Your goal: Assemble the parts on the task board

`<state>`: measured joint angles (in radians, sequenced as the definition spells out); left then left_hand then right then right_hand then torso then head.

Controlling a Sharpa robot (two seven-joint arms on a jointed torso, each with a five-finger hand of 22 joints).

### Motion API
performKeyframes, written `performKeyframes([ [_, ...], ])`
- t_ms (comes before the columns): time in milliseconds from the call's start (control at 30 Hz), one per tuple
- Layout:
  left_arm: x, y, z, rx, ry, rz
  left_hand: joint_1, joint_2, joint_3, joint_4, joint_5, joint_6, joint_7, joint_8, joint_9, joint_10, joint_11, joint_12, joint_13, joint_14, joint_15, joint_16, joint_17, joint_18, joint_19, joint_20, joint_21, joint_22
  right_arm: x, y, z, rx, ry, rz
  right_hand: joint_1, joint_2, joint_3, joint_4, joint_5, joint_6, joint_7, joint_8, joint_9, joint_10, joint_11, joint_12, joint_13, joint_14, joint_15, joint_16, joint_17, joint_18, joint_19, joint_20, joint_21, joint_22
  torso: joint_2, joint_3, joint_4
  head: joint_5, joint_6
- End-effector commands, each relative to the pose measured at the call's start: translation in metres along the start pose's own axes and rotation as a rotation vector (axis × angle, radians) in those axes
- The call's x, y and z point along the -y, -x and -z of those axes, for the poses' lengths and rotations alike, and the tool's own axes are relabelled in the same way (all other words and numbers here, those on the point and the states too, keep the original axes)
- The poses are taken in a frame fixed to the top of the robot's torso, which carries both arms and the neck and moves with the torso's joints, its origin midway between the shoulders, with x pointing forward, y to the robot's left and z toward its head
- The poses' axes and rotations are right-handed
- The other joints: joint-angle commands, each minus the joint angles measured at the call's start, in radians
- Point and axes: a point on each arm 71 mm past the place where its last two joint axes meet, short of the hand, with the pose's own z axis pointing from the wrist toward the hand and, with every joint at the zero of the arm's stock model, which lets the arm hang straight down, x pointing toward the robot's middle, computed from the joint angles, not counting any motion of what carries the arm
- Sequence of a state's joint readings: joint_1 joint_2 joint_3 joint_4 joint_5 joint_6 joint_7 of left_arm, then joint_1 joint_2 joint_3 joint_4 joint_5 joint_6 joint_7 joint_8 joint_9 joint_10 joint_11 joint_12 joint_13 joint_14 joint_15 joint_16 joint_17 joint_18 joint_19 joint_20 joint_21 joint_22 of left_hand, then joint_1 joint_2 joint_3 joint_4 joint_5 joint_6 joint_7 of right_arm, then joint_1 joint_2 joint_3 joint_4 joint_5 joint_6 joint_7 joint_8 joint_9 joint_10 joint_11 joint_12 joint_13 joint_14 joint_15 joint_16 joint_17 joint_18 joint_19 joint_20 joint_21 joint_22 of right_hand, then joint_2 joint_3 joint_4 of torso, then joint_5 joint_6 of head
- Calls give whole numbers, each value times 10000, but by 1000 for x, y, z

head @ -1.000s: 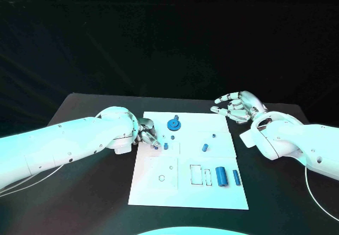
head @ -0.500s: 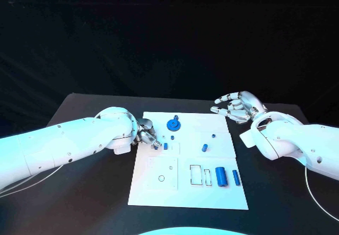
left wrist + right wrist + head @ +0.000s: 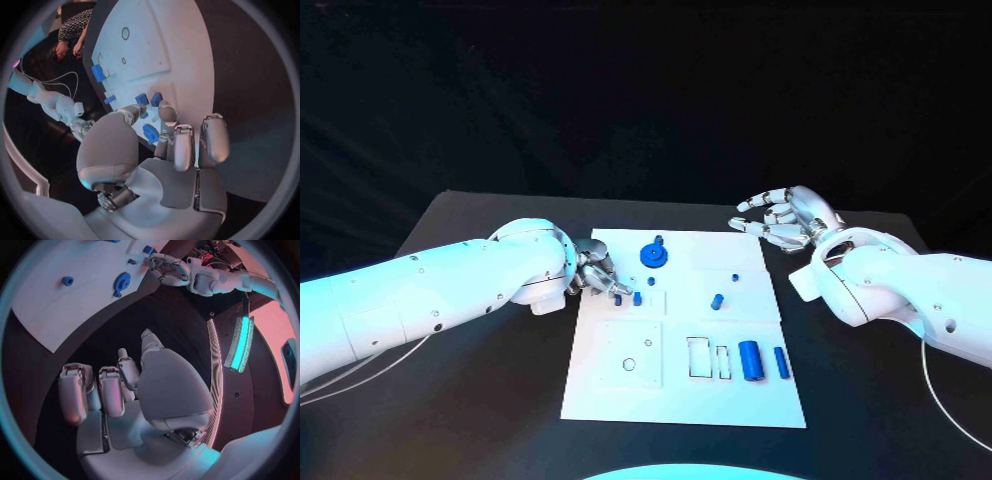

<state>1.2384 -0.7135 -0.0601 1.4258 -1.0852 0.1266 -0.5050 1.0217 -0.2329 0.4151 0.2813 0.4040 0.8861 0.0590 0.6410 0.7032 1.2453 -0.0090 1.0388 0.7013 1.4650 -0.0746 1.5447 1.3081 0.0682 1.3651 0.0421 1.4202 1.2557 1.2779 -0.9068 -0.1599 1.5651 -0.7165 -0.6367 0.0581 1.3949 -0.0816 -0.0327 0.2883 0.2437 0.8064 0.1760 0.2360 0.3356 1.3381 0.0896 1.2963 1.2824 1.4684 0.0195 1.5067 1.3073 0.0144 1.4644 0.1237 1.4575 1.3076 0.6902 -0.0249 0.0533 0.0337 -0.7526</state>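
A: Biggest first. Your board (image 3: pixel 733 395) hasn't shifted against the earlier head frames. What changed is small: your left hand (image 3: pixel 599 274) has crept a touch lower along the board's edge and its fingertips have eased open slightly by the small upright peg (image 3: pixel 636 298).

B: Holding it?

A: Can't tell. The left wrist view has fingers (image 3: pixel 167 116) bunched right at two blue pegs (image 3: pixel 149 99), touching or nearly, but no clear pinch. Fingers are narrow and curled, not spread.

B: So for the task?

A: My read: you're still on the pick or seat of that peg, early in the assembly. Nothing else has moved.

B: Right hand?

A: Your right hand (image 3: pixel 788 220) is unchanged, hovering off the board's far corner, fingers loosely apart, nothing in it (image 3: pixel 119 385).

B: How do the parts look?

A: Blue, smooth. The round disc (image 3: pixel 653 254) sits just beyond your left fingertips. Well toward you from that hand lie the big cylinder (image 3: pixel 751 359) and the slim bar (image 3: pixel 782 362), flat beside empty slots. One short peg (image 3: pixel 715 299) stands mid-board, between your hands.
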Motion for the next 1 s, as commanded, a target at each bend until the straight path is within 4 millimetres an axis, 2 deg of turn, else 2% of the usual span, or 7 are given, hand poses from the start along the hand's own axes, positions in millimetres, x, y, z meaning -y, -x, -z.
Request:
performKeyframes([
  [33,-1,0,1,236,-49,413,95,-55,-32,48,-68,37,27,79,4,-93,-20,-70,-43,863,66,-67,1941,43,-55,12,-47,-34,-1,-1,0,-75,174,39,-58,72,-66,12,50,-58,-15,34,-1,13,-16,35,-14,665,-77,-43,1072,121,559,-84,-57,2245,1,0,0,-3,7],
  [267,0,5,3,694,-538,1588,266,25,-314,94,-65,-347,185,31,-42,-944,126,-896,-1228,723,187,-275,1534,174,-487,99,-392,-638,-1,-1,0,-73,178,40,-58,72,-66,12,50,-58,-15,34,-1,13,-16,35,-14,665,-77,-43,1072,121,559,-84,-57,2245,-1,9,2,-13,19],
  [500,8,12,6,1526,-1953,2512,596,93,-620,97,-26,-875,419,118,-42,-1626,357,-1094,-1437,224,399,-907,387,453,-1479,268,-1243,-1967,-1,-1,0,-57,177,44,-58,72,-66,12,50,-58,-15,34,-1,13,-16,35,-14,665,-77,-43,1072,121,559,-84,-57,2245,0,10,7,-31,45],
  [600,18,18,10,2280,-3312,2698,1659,78,-496,39,-12,-1769,882,-12,-242,-2943,807,-1666,-1841,-1652,813,-2851,-2599,1073,-4161,605,-3659,-5320,-1,0,0,-49,174,48,-80,83,-78,19,50,-66,-14,41,-3,1,-15,23,-30,661,-77,-50,1058,126,548,-84,-84,2237,-5,9,4,-31,58],
  [733,30,22,14,3139,-4781,2224,3396,-40,-42,-338,0,-2310,1165,-224,-723,-4042,1118,-2411,-2534,-3648,1097,-4802,-5250,1135,-4589,917,-4735,-6027,0,0,0,-38,165,52,-80,83,-78,19,50,-66,-14,41,-3,1,-15,23,-30,661,-77,-50,1058,126,548,-84,-84,2237,2,5,4,-22,73],
  [800,36,19,15,3473,-5419,1603,4164,-156,327,-689,-39,-2474,1188,-619,-1297,-4310,1187,-2916,-3099,-3982,1163,-5047,-5599,1148,-4643,985,-5036,-6194,0,1,0,-32,161,53,-75,88,-75,15,53,-65,-15,44,-3,-1,-15,22,-33,662,-77,-49,1063,127,548,-84,-86,2237,2,3,2,-23,80],
  [1000,45,6,10,3612,-5977,-36,4413,-272,448,-899,-51,-2293,1166,-899,-1865,-4392,1179,-3380,-3657,-4004,1143,-4968,-5821,1147,-4621,957,-4983,-6124,0,0,0,-33,160,49,-75,88,-75,15,53,-65,-15,44,-3,-1,-15,22,-33,662,-77,-49,1063,127,548,-84,-86,2237,7,1,1,-43,97],
])
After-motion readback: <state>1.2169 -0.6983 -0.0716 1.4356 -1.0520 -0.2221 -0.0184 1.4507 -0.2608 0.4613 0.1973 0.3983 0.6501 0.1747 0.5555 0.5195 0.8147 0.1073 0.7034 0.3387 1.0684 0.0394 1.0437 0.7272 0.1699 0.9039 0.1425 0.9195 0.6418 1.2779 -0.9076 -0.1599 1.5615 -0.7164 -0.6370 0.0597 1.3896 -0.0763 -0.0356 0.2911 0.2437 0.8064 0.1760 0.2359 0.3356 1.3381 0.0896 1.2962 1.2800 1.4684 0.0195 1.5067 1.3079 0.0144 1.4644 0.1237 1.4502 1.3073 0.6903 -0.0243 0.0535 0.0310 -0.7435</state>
